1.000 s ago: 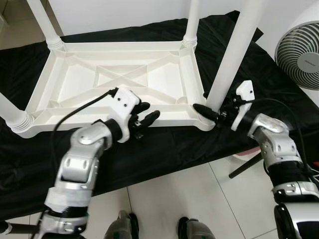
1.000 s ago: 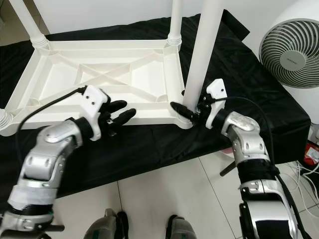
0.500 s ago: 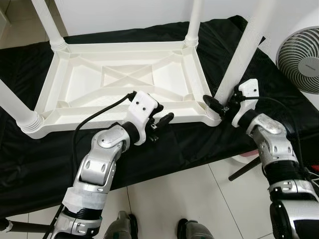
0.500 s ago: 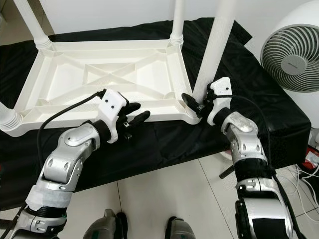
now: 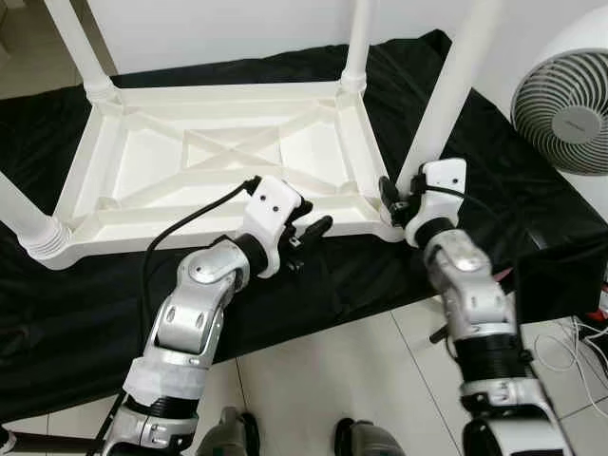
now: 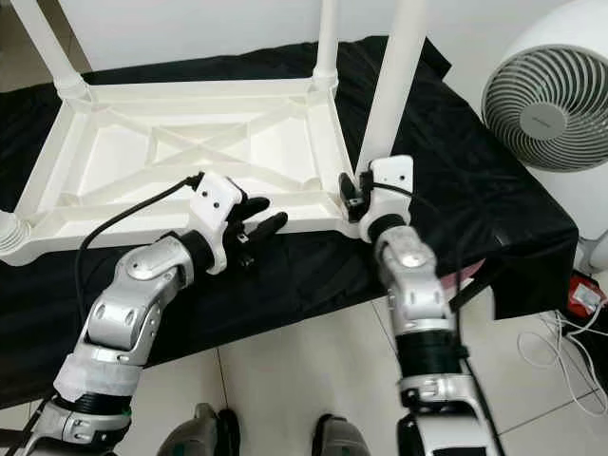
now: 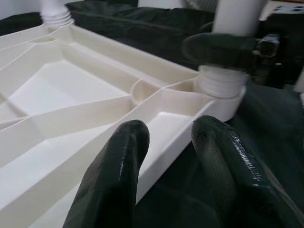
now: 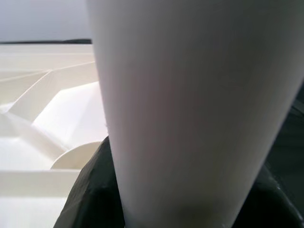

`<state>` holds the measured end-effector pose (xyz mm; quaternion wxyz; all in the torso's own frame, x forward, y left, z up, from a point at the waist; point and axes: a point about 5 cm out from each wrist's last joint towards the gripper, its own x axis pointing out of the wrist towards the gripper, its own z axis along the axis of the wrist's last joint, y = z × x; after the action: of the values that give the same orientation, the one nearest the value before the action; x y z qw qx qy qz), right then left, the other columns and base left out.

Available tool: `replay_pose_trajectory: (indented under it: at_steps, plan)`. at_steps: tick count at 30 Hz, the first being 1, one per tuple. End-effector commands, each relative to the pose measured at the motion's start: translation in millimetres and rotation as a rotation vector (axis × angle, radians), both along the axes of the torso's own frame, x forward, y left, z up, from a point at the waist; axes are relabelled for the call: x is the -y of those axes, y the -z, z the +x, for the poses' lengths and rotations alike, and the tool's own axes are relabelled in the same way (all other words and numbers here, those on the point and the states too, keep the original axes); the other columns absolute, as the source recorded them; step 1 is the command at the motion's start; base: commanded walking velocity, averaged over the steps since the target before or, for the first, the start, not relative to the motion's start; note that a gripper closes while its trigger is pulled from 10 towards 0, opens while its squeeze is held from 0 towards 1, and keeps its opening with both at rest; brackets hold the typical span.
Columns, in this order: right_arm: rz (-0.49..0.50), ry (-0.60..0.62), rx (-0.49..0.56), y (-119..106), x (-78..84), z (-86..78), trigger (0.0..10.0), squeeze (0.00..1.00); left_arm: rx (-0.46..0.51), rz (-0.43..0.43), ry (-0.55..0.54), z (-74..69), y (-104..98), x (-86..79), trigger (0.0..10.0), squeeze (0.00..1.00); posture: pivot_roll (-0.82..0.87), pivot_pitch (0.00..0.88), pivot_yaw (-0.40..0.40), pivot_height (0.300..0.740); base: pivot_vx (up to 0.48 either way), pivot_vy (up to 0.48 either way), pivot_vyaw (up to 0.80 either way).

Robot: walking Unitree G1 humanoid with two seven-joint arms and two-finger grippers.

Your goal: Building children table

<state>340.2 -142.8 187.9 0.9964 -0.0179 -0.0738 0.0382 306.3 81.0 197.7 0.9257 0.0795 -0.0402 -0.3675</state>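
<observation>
1. The white tabletop [image 5: 218,161] lies upside down on a black cloth [image 5: 456,142] spread over a low table, its ribbed underside facing up.
2. Legs stand in its corners: one at 12 o'clock [image 5: 358,43], one at 10 o'clock [image 5: 76,43], one at 9 o'clock [image 5: 24,218], and the near-right leg [image 5: 456,85] at 2 o'clock.
3. The right gripper [image 5: 397,201] is clamped round the base of the near-right leg, just above the ribbed collar where it meets the corner socket; in the right wrist view the leg [image 8: 190,104] sits between the black fingers [image 8: 90,190].
4. The left gripper [image 5: 306,237] hovers at the tabletop's near edge, at about 6 o'clock of the tabletop, its fingers [image 7: 118,175] spread apart and holding nothing.
5. In the left wrist view the near-right corner socket [image 7: 221,83] lies just beyond those fingers, with a finger of the right gripper wrapped round the leg above it.
6. A white fan [image 5: 565,104] stands at 3 o'clock, beyond the cloth's edge.
7. Cables [image 5: 565,347] trail on the floor at 4 o'clock.
</observation>
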Motion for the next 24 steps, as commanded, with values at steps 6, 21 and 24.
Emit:
replay_pose_trajectory:
  at_steps: [6, 21, 24]
  plan:
    - [0.035, 0.074, -0.097, 20.4, -9.9, -4.7, 10.0, 0.00, 0.036, -0.028, -0.215, 13.4, -5.8, -14.7, 10.0, 0.00, -0.08, 0.129, 0.020, 0.740, 0.000, 0.000, 0.00]
    - [-0.055, -0.325, -0.026, -4.0, 18.3, 8.7, 10.0, 1.00, 0.068, 0.010, -0.165, 8.5, -5.7, -14.7, 10.0, 0.00, -0.07, 0.123, 0.027, 0.740, 0.000, 0.000, 0.00]
    - [-0.092, -0.395, -0.008, -9.3, 22.8, 9.1, 10.0, 0.43, 0.065, 0.021, -0.132, 4.5, -3.6, -12.6, 10.0, 0.00, -0.07, 0.121, 0.027, 0.740, 0.000, 0.000, 0.00]
